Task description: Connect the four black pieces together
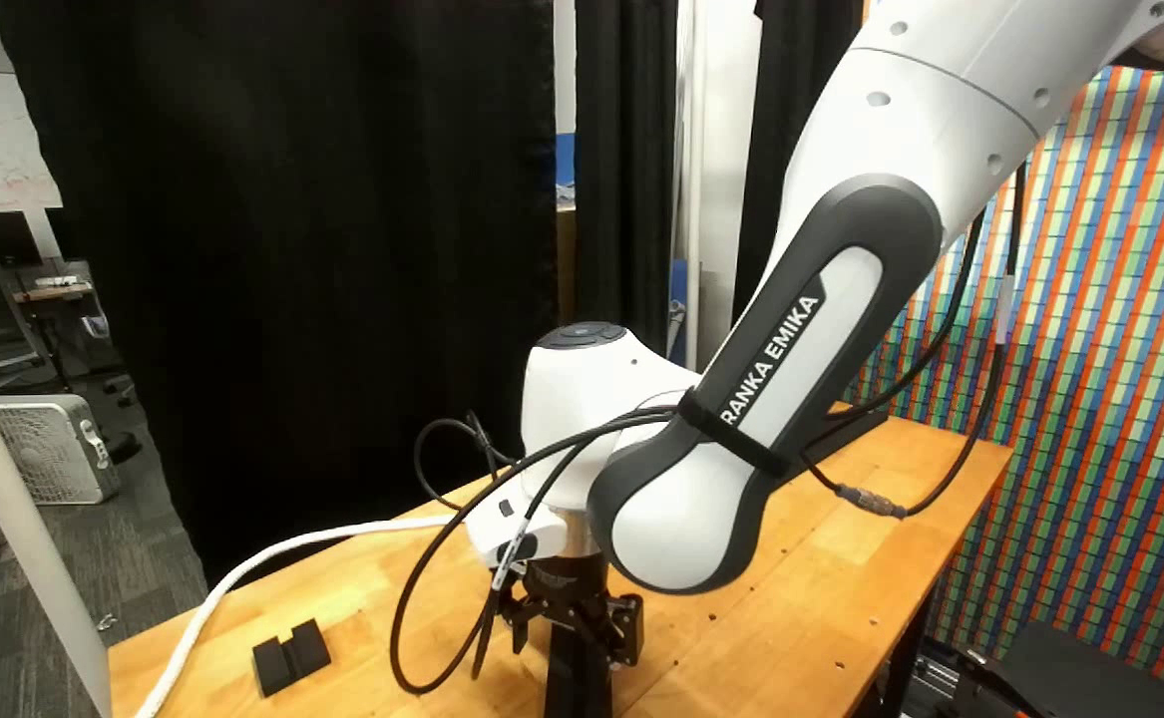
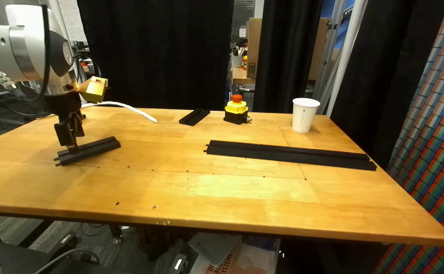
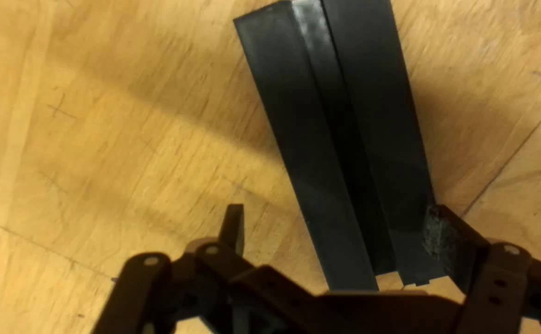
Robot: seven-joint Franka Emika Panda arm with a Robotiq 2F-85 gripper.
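Robot arm point(image 2: 27, 49); lettering point(image 1: 771, 359), in an exterior view: "RANKA EMIKA".
Fingers point(image 3: 460, 250): parted, black bar point(image 3: 349, 162) lying between them on the desk point(image 2: 206, 194); one fingertip at its edge, contact unclear, the opposite one apart.
Second black bar point(image 2: 194, 117): towards the back.
Printed cover point(image 2: 241, 264), under the desk: "SYSTEMS" legible.
Pale pot point(image 2: 237, 62), beyond the desk: holds pen-like sticks point(image 2: 238, 51).
Button box point(image 2: 236, 109): red, yellow, black.
Long black strip point(image 2: 290, 155): right side, near the cup.
White cup point(image 2: 304, 116): upright, print too small to read, contents hidden.
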